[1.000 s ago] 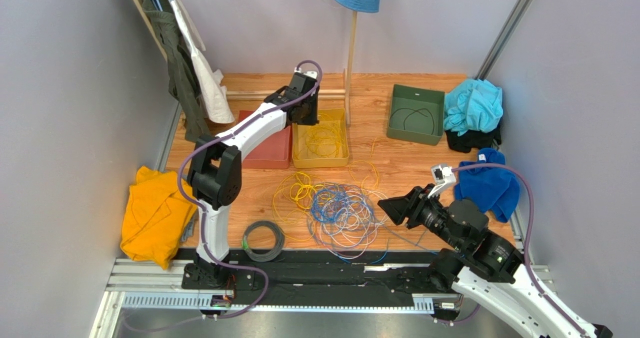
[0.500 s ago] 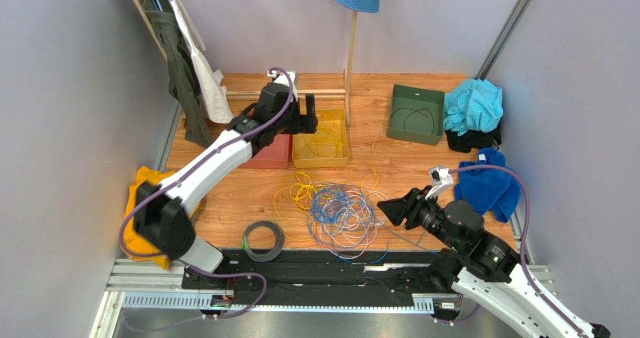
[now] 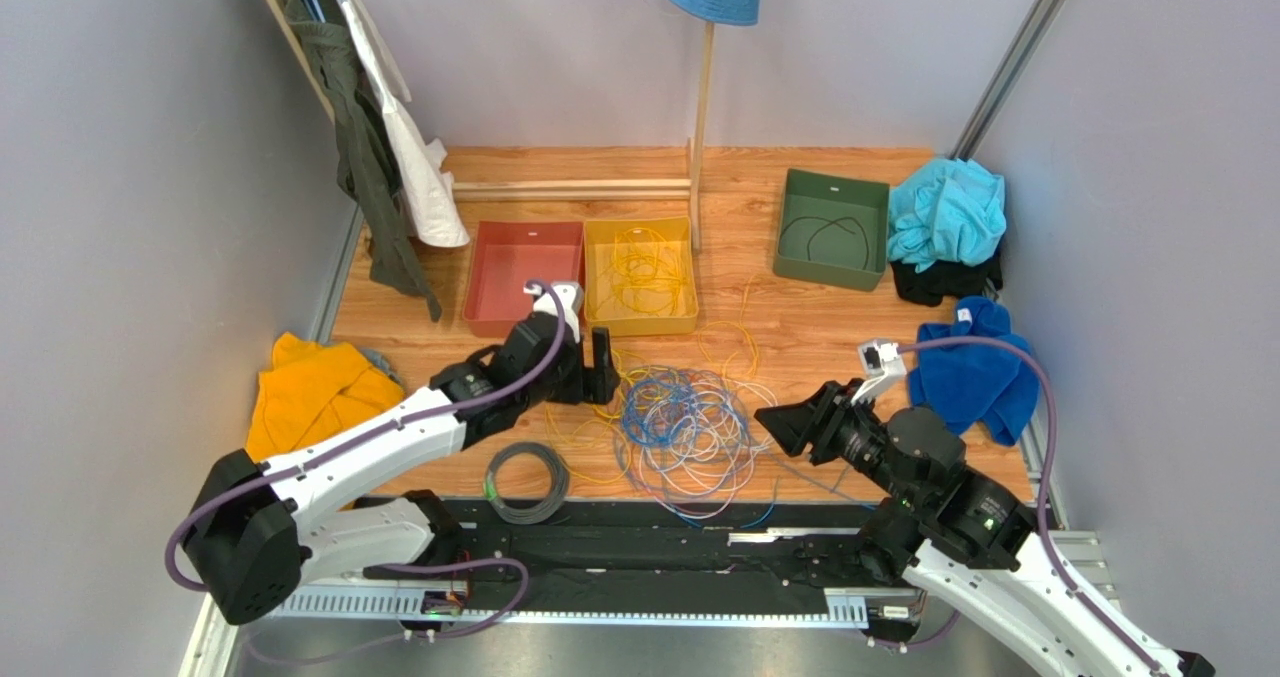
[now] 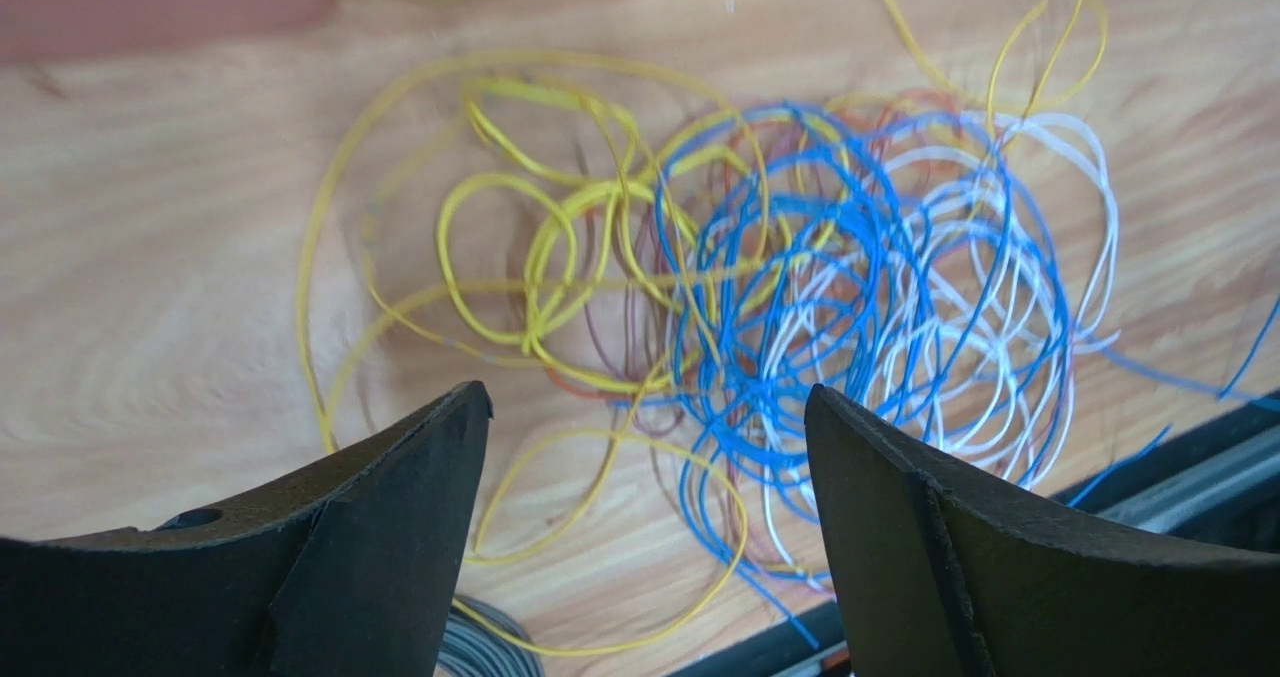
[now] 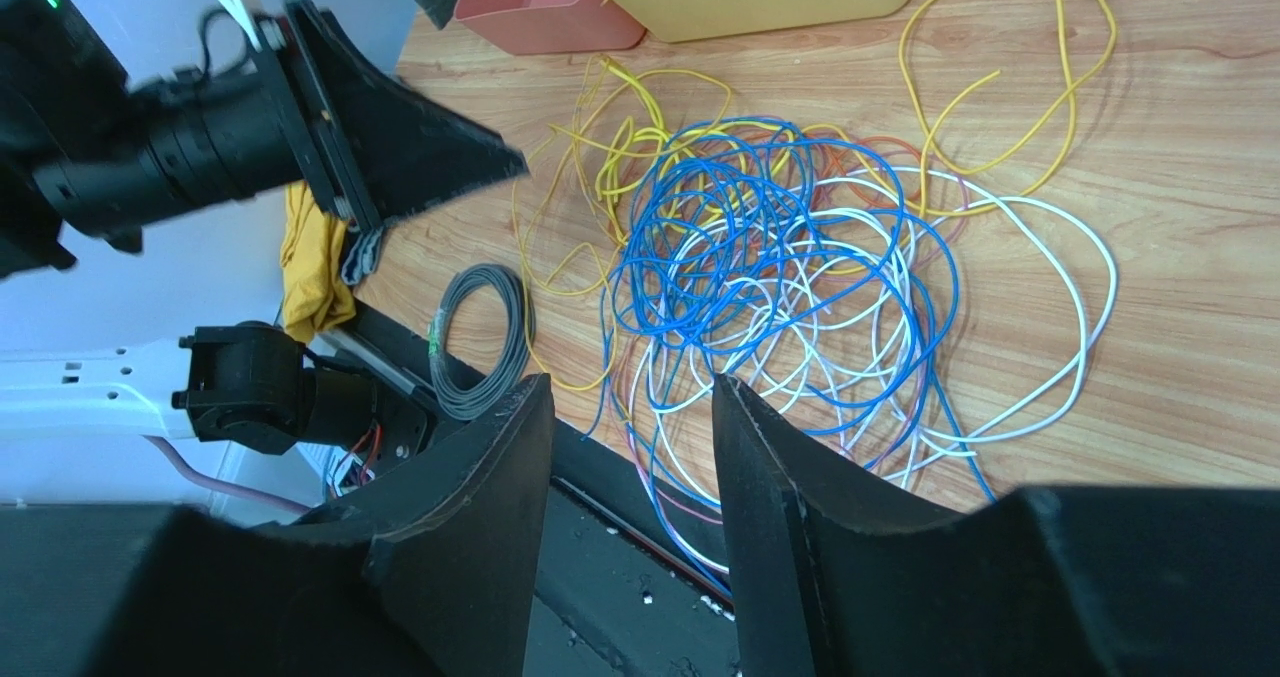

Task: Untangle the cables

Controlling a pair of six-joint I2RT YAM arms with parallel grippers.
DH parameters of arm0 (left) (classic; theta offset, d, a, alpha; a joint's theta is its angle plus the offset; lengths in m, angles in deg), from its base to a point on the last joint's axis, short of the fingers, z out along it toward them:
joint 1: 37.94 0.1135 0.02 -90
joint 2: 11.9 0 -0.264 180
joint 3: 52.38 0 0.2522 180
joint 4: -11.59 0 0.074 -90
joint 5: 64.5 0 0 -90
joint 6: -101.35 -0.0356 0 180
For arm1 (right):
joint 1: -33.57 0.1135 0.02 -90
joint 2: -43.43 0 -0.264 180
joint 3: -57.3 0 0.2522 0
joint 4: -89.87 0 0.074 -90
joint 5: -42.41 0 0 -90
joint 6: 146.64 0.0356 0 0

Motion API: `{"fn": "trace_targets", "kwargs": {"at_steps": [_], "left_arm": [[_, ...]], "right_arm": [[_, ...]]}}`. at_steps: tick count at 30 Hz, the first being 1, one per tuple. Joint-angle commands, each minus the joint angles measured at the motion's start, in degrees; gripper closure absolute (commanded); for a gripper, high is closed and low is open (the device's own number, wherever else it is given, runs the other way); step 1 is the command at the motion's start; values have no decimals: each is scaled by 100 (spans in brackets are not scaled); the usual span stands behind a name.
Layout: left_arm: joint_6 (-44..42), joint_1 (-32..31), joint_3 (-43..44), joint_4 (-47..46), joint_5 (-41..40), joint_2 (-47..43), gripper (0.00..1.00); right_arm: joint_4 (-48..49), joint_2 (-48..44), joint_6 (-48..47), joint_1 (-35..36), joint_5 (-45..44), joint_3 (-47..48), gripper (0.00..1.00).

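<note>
The cables (image 3: 684,415) lie in one loose tangle on the wooden table: yellow loops on the left, blue and pale ones on the right. My left gripper (image 3: 601,365) hovers at the tangle's left edge, open and empty. In the left wrist view the gripper (image 4: 646,395) frames the cables (image 4: 781,302), with yellow loops under the gap. My right gripper (image 3: 769,415) sits at the tangle's right side, with its jaws apart and nothing between them. In the right wrist view the gripper (image 5: 631,385) is over the near edge of the cables (image 5: 781,272).
A red bin (image 3: 519,280), a yellow bin (image 3: 642,325) holding yellow wires and a green bin (image 3: 836,182) stand at the back. A grey coil (image 3: 526,482) lies near the front rail. There is an orange cloth (image 3: 308,400) at the left and a blue cloth (image 3: 977,362) at the right.
My left arm has swung back from over the yellow bin and come to the tangle's left edge, and its jaws have opened. The right arm has barely moved.
</note>
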Motion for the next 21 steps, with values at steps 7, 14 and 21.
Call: {"fn": "trace_targets", "kwargs": {"at_steps": [7, 14, 21], "left_arm": [[484, -381, -525, -1532, -120, 268, 14], [449, -381, -104, -1858, -112, 1586, 22], [449, -503, -147, -1413, -164, 790, 100]], "right_arm": [[105, -39, 269, 39, 33, -227, 53], [96, 128, 225, 39, 24, -192, 54], [78, 49, 216, 39, -2, -244, 53]]}}
